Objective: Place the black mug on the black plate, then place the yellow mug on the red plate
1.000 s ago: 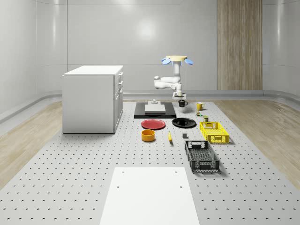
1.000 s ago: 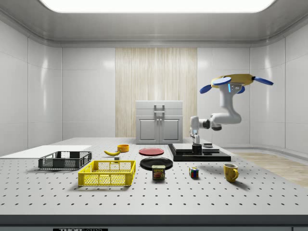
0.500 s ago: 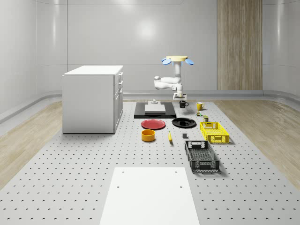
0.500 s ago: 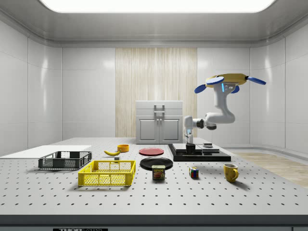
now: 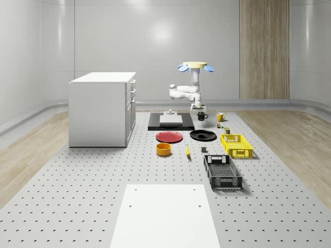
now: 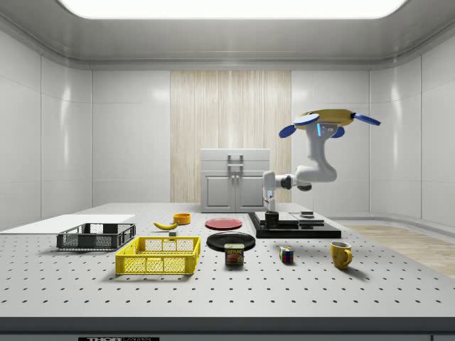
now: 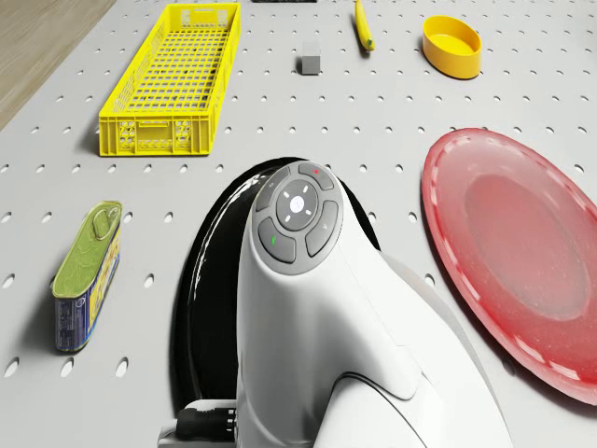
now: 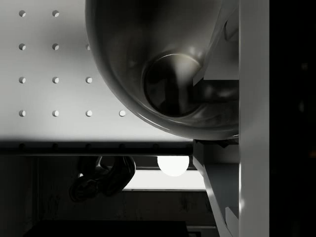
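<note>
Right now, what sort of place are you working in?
Likely a simulated robotics lab: a perforated optical-bench table, bare white panelled walls, and test props such as a yellow crate laid out.

The room is lit brightly and evenly from a ceiling panel (image 6: 227, 7). Soft glare is seen on the back wall (image 5: 163, 33). The wrist view is dim, with dark reflections at 6 o'clock.

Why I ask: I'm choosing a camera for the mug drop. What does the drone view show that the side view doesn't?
Drone view, not side: the arm's wrist over the black plate, and the can's green lid. Side view, not drone: the drone hovering above the table, its gripper holding the black mug, and the yellow mug. Both: red plate, yellow crate.
</note>
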Motion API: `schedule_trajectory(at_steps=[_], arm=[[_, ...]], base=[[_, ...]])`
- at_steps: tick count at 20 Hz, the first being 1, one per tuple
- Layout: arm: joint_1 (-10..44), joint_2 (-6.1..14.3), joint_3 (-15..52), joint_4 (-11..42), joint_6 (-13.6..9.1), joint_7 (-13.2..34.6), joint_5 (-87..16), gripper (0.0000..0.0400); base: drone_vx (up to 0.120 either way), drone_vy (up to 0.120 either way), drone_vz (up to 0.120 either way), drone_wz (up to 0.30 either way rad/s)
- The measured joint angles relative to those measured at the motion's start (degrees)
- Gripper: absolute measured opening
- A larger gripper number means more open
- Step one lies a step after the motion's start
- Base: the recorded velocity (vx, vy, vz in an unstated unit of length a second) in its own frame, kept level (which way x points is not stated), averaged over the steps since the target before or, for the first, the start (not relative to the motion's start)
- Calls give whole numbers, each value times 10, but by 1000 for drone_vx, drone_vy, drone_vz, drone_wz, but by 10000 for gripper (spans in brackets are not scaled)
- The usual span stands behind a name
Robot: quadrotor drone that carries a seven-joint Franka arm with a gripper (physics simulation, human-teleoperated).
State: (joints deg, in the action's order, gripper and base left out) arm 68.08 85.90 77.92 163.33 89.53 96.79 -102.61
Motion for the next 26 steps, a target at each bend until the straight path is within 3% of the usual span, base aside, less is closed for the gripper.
schedule_trajectory(at_steps=[26], arm=[[4, 18, 2, -1, 16, 3, 7, 100]], base=[[120, -5, 0, 0]])
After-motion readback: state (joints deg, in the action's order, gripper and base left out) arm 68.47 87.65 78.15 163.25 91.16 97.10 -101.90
